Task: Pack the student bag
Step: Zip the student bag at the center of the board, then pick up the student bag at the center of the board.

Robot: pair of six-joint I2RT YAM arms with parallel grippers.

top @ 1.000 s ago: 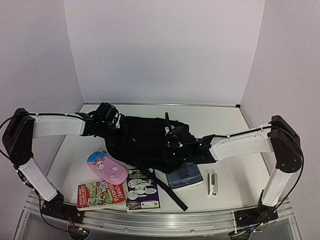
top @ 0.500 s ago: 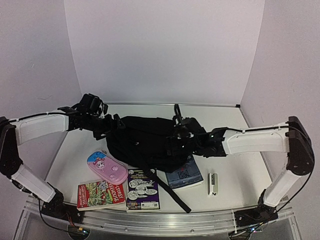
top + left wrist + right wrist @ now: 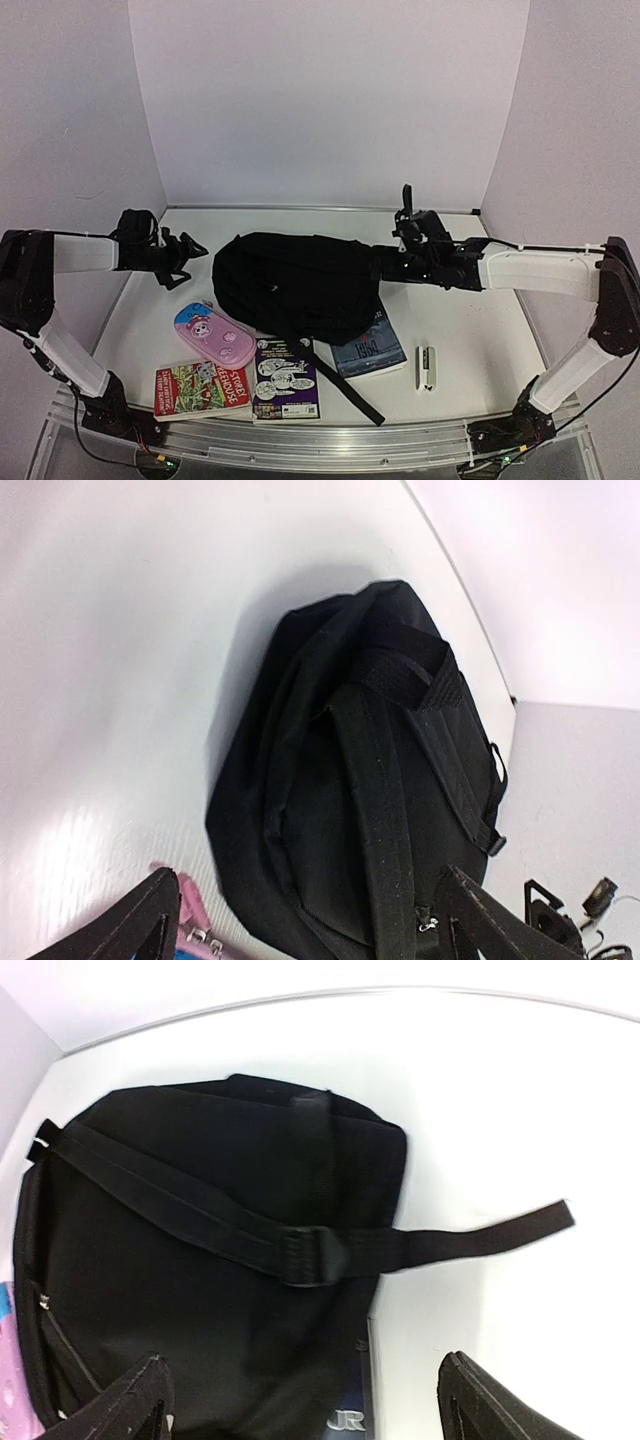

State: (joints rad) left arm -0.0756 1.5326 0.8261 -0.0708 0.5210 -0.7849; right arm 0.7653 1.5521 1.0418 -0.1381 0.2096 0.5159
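Right of left claw (image 3: 190,264), student bag (image 3: 300,285)

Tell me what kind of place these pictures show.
Probably a robot test booth, not a classroom: plain white walls close in a white table, a white robot arm stands at each near corner, and a large soft black fabric backpack lies on it.

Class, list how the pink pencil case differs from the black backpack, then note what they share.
The student bag is plain black; the pencil case is pink with a cartoon face. The student bag is far larger than the pencil case. Both lie on the white table.
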